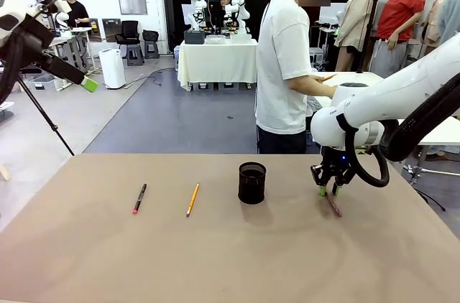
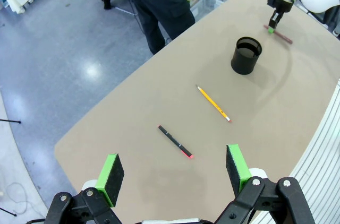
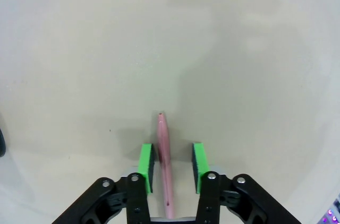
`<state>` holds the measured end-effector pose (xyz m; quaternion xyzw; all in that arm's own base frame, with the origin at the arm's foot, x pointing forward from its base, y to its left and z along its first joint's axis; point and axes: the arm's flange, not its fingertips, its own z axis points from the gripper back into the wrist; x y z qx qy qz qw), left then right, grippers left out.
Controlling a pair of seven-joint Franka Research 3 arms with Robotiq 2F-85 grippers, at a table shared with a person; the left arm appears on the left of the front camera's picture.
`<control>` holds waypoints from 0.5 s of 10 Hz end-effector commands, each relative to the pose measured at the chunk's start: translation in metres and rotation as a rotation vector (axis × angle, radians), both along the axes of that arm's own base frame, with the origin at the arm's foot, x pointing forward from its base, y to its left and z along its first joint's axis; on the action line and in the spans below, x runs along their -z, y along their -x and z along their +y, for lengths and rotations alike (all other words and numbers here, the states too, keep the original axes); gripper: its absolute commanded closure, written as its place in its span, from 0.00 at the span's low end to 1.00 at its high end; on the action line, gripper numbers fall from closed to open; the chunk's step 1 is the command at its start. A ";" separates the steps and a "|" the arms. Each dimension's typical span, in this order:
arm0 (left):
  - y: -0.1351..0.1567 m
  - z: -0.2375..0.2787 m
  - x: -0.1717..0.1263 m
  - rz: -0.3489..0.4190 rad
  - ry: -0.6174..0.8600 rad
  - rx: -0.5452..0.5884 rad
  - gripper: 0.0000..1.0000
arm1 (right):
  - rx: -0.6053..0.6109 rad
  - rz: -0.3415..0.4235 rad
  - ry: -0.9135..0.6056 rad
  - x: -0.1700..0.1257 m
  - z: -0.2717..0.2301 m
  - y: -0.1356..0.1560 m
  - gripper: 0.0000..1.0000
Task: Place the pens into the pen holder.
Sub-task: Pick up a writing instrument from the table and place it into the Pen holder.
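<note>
**Right gripper straddling the reddish pen, pads not touching it**

- Right gripper [image 3: 170,148]: down at the counter [image 1: 215,260], right of the pen holder [image 1: 251,182]. Jaws are narrowed, one green pad on each side of the reddish pen [image 3: 162,139].
- The wrist view shows gaps on both sides, and the pen sits closer to one pad than the other. So it is bracketed, not clamped.
- The reddish pen lies flat on the counter. Its tapered end sticks out past the fingertips.
- Left gripper [image 2: 174,173]: raised high off the counter on the left side, jaws spread wide, nothing between the pads.
- Pen holder: black mesh cup, upright, near the middle of the counter. Cannot tell whether anything is in it.
- Yellow pencil [image 1: 192,199]: flat on the counter, left of the holder and apart from it.
- Black pen with red-pink end [image 1: 139,198]: flat on the counter, further left, roughly parallel to the pencil and well apart from it. The red-pink end points toward the near edge.
- Left to right across the counter: black pen, yellow pencil, holder, reddish pen.
- Person [image 1: 284,66]: in a white T-shirt beyond the far edge, side-on, hands at another surface behind and not over this counter.
</note>
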<state>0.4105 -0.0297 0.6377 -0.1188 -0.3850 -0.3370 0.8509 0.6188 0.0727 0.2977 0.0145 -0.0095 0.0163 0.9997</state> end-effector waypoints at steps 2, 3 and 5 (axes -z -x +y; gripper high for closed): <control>0.001 0.001 -0.001 -0.003 0.001 0.005 0.00 | 0.021 0.020 -0.027 0.001 0.002 -0.003 1.00; 0.001 0.001 -0.001 -0.003 0.001 0.005 0.00 | 0.014 0.027 -0.024 -0.001 0.004 -0.003 1.00; 0.001 0.001 -0.001 -0.003 0.001 0.005 0.00 | -0.009 0.035 -0.024 -0.007 0.007 -0.002 1.00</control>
